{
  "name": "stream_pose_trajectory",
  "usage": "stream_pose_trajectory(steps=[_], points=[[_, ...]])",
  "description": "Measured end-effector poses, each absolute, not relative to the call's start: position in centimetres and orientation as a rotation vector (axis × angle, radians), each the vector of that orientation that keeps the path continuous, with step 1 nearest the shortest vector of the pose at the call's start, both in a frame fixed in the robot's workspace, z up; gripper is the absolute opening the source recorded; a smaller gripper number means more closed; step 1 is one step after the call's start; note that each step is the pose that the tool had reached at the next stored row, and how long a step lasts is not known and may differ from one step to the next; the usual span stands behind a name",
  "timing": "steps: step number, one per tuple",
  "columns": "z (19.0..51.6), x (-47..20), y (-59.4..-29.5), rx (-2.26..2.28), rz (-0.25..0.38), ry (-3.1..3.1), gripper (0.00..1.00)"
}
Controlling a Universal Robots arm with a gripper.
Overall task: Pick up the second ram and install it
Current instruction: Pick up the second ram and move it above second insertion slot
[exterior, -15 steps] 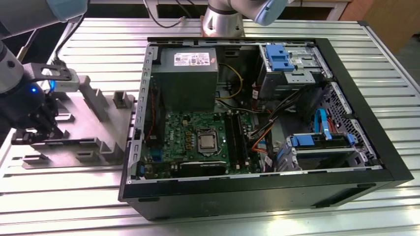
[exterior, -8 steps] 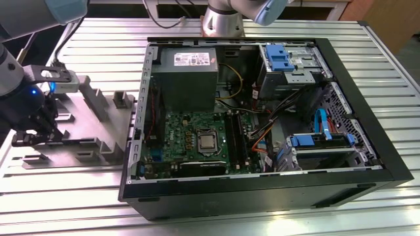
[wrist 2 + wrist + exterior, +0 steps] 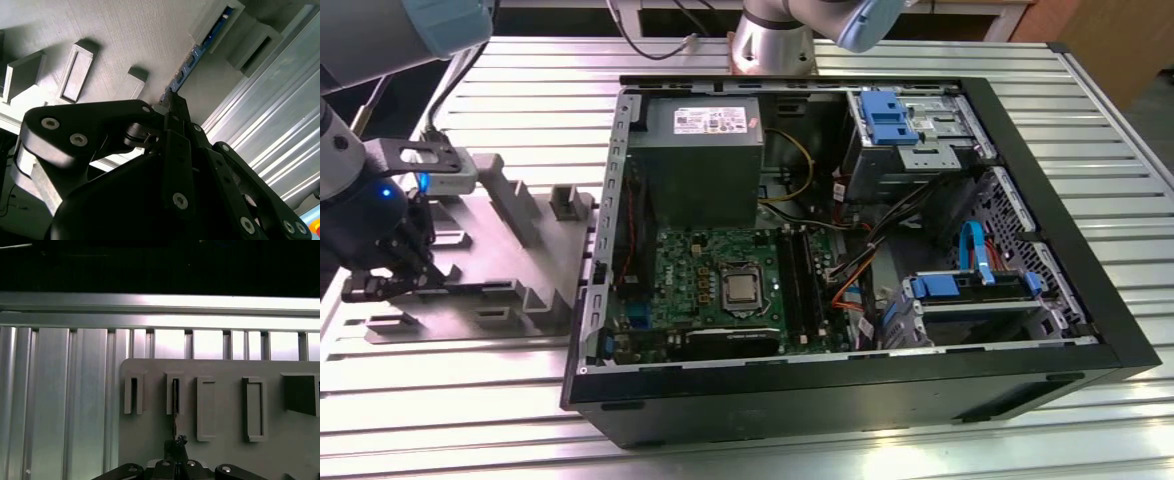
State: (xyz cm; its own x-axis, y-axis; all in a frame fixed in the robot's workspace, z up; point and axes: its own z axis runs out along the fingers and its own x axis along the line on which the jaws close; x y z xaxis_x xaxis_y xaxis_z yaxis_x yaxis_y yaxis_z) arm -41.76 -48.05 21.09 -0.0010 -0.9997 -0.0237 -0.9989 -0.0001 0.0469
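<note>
The ram (image 3: 175, 407) stands on edge in a holder (image 3: 145, 440) slot, and the gripper (image 3: 177, 442) jaws are closed at its near end.

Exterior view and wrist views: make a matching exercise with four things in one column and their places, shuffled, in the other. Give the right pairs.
1. second ram
2. gripper
3. power-supply box
4. processor socket

A. middle of the green motherboard
B. standing in the grey holder slots
C. closed at the ram's end
D. in the case, beside the motherboard

Pairs: 1-B, 2-C, 3-D, 4-A
</note>
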Motion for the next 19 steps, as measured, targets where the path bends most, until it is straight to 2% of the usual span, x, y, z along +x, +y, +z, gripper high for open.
stream_pose_trajectory(steps=[9,10,11,12,19], points=[[21.07,-41.76,-48.04,2.209,-0.078,-2.210,0.11],[21.07,-41.76,-48.04,2.209,-0.078,-2.210,0.17],[21.07,-41.76,-48.04,2.209,-0.078,-2.210,0.17],[21.07,-41.76,-48.04,2.209,-0.078,-2.210,0.24],[20.70,-41.76,-48.04,2.230,-0.078,-2.188,0.24]])
